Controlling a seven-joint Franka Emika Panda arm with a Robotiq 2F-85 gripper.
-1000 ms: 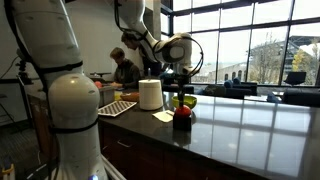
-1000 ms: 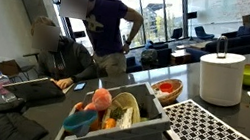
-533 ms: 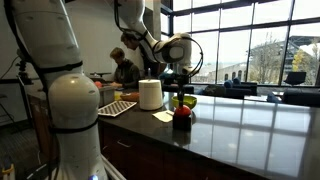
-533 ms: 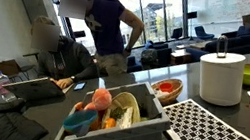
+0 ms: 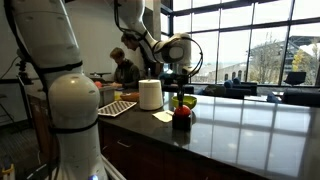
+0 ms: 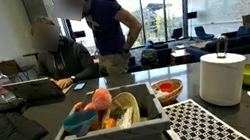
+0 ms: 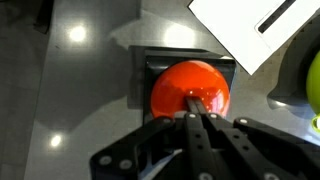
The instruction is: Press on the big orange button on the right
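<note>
Big orange button is a glossy dome on dark base

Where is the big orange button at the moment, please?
In the wrist view the big orange button sits mid-frame, right under the shut gripper; in an exterior view it stands just right of the white cylinder.

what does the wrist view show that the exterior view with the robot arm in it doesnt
Only the wrist view: the gripper with its fingers shut together, tips over the top of the big orange button, and the button's square dark base seen from above. Only the exterior view: the white cylinder, the checkered mat, a person behind and the windows. Both: the button on the dark counter, with the gripper above it.
</note>
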